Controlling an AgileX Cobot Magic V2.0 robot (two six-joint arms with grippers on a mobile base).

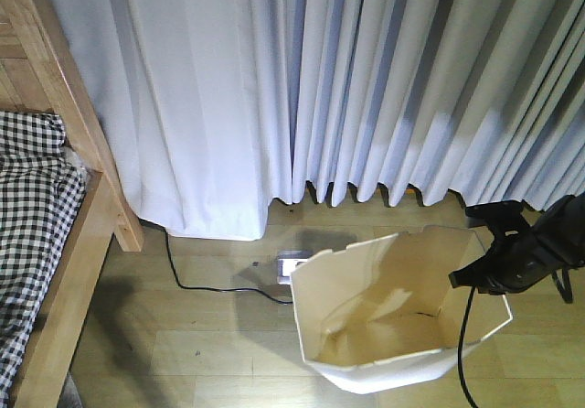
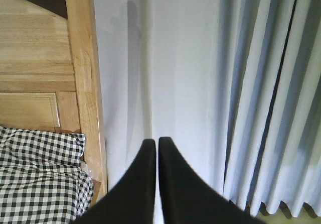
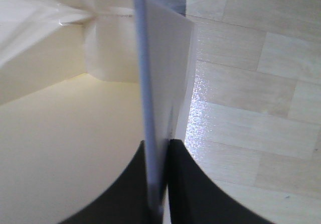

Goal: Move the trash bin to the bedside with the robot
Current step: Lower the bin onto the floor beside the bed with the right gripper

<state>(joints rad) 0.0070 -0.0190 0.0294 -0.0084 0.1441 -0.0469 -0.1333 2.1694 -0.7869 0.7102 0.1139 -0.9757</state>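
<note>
- The right hand [image 3: 158, 144] is clamped on the wall of the trash bin [image 3: 75, 148]. One finger is inside and the other outside, with the thin rim edge running up between them.
- The bin's cream inside lies to the left of this hand, and the pale wooden floor [image 3: 251, 83] lies to its right.
- From the front, the bin opens leftward from the hand, which grips the right part of its rim.
- The left hand [image 2: 153, 142] has its fingers together with only a hairline gap, and holds nothing.
- Ahead and to the left of the left hand stands a post of the bed frame [image 2: 85, 83], with checked bedding [image 2: 40, 179] lower left. A pale curtain [image 2: 225, 83] hangs ahead and to the right.
- The bed frame is well apart from the right hand, far to its left.
- A power strip [image 1: 292, 265] and a floor cable [image 1: 196, 284] lie between the bin and the bed.
</note>
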